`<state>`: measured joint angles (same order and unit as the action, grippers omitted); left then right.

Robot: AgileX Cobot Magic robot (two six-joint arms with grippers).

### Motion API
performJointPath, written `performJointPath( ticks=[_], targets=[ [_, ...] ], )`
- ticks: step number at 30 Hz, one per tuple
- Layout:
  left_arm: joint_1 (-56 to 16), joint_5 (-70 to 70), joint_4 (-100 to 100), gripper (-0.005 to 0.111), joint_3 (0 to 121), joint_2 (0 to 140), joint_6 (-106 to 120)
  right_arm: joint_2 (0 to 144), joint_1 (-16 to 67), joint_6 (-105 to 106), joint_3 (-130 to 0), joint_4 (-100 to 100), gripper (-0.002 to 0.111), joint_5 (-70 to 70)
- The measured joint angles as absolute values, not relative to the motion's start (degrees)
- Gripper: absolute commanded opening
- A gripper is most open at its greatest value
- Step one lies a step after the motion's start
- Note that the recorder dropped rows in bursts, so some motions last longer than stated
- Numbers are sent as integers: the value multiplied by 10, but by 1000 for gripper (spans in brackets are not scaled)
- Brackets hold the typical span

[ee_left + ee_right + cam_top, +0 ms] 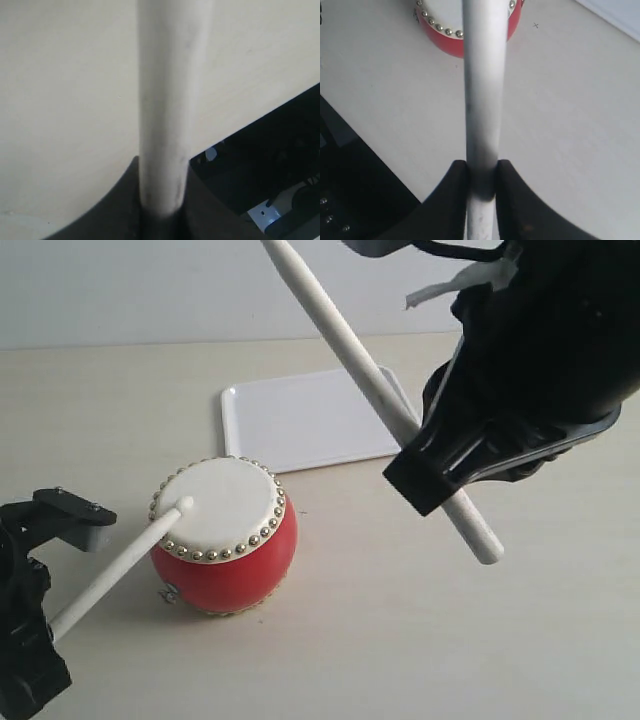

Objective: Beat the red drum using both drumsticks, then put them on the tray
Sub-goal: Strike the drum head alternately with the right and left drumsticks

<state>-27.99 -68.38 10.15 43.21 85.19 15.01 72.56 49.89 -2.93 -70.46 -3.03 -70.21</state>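
Right drumstick (350,350) aloft — left drumstick (120,567) on drum (235,570).

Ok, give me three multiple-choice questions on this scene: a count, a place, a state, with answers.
1. How many drumsticks lie on the tray? A none, B one, C two.
2. Where is the left drumstick's tip? A on the tray, B over the red drum's skin, C against the drum's side.
3. The right gripper is: A open, B shut on the right drumstick, C shut on the drum's ring.
Answers: A, both sticks are held off it; B, the tip shows over the white skin; B, its jaws clamp the stick.
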Motion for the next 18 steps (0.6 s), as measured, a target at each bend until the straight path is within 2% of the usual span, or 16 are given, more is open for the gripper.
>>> performJointPath(
  ticks=[7, 18],
  targets=[
    [-280, -683, 100, 0, 432, 796, 148, 758, 499, -23, -705, -55, 0, -703],
    [-280, -657, 100, 0, 412, 602, 116, 1034, 499, 37, -705, -86, 0, -701]
  ],
)
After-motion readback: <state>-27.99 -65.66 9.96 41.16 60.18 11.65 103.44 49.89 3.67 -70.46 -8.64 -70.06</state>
